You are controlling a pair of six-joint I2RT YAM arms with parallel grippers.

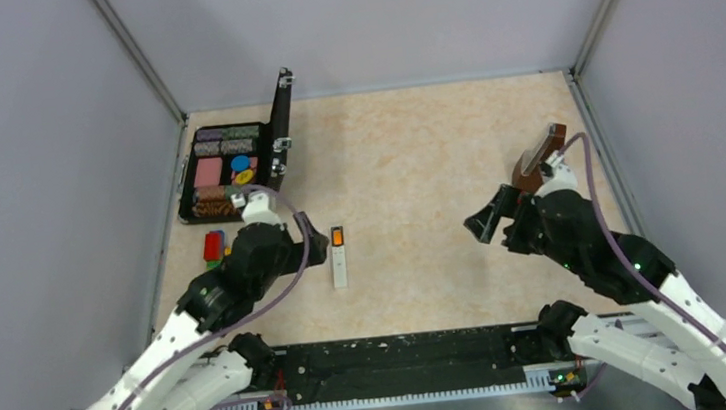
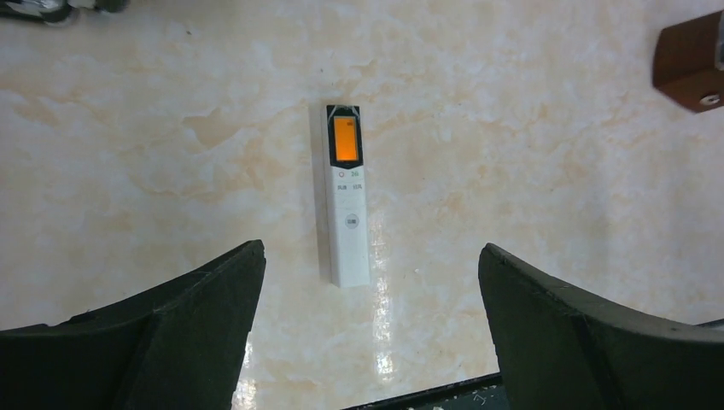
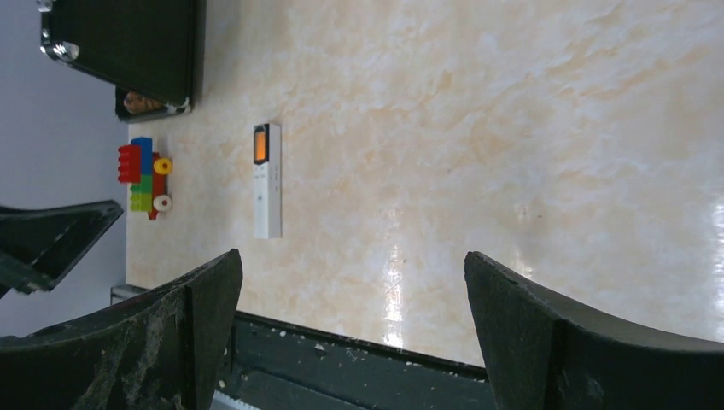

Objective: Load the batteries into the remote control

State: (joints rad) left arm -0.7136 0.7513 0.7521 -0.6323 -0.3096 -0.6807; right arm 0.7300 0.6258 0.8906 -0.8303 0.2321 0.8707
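Observation:
The remote control (image 1: 339, 257) lies flat on the tabletop, slim and white, orange patch face up at its far end. It also shows in the left wrist view (image 2: 348, 205) and the right wrist view (image 3: 266, 181). My left gripper (image 1: 316, 244) is open and empty, just left of the remote; in its wrist view (image 2: 371, 248) the remote's near end lies between the spread fingers. My right gripper (image 1: 482, 224) is open and empty, well to the right of the remote, as its wrist view (image 3: 352, 254) also shows. No batteries show in any view.
An open black case of poker chips (image 1: 230, 168) stands at the back left. Stacked red, yellow and green toy blocks (image 1: 213, 245) lie left of my left arm. A brown wooden metronome (image 1: 538, 158) stands behind my right gripper. A black strip (image 1: 403, 354) edges the table front.

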